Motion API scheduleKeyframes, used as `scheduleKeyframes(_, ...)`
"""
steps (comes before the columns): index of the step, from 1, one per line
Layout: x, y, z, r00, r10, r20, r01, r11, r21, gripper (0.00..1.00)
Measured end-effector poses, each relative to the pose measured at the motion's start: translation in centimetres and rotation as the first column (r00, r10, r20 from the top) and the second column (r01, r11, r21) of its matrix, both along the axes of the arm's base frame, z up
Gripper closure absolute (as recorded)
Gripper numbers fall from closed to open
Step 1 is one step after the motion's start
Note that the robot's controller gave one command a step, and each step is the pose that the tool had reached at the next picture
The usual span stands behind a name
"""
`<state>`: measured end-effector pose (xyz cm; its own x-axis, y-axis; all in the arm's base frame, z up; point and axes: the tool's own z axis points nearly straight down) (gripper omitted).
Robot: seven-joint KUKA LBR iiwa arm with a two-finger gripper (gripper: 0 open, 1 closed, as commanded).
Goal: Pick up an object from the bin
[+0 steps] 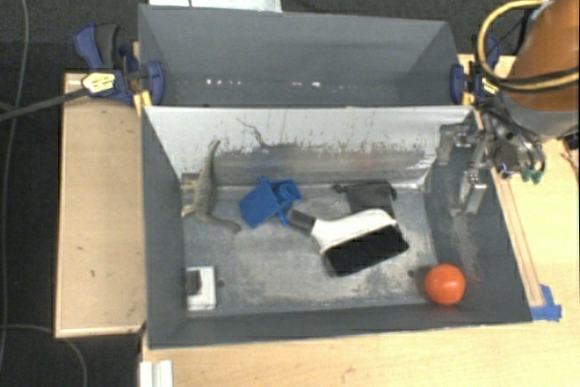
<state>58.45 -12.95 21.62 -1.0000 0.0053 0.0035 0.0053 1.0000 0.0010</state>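
At the right wall of the bin (299, 50) the tool (472, 184) hangs over the sloping metal; whether it is wide or narrow cannot be told. Nearest it, an orange ball (445, 283) lies in the front right corner, apart from the tool. A white-handled black brush (361, 242) lies mid-floor, with a dark grey object (367, 192) just behind it, a blue plastic piece (266, 202) towards the left wall and a small white block (200, 285) in the front left corner.
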Motion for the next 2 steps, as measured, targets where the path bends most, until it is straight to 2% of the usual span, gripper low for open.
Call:
scheduleKeyframes(1, 0.1, 0.1, 0.5, 1.0, 0.003, 0.008, -0.003, 1.0, -0.002, 0.0)
scheduleKeyframes(2, -0.2, 2.7, -4.9, 0.993, 0.114, 0.009, -0.114, 0.994, -0.002, 0.0)
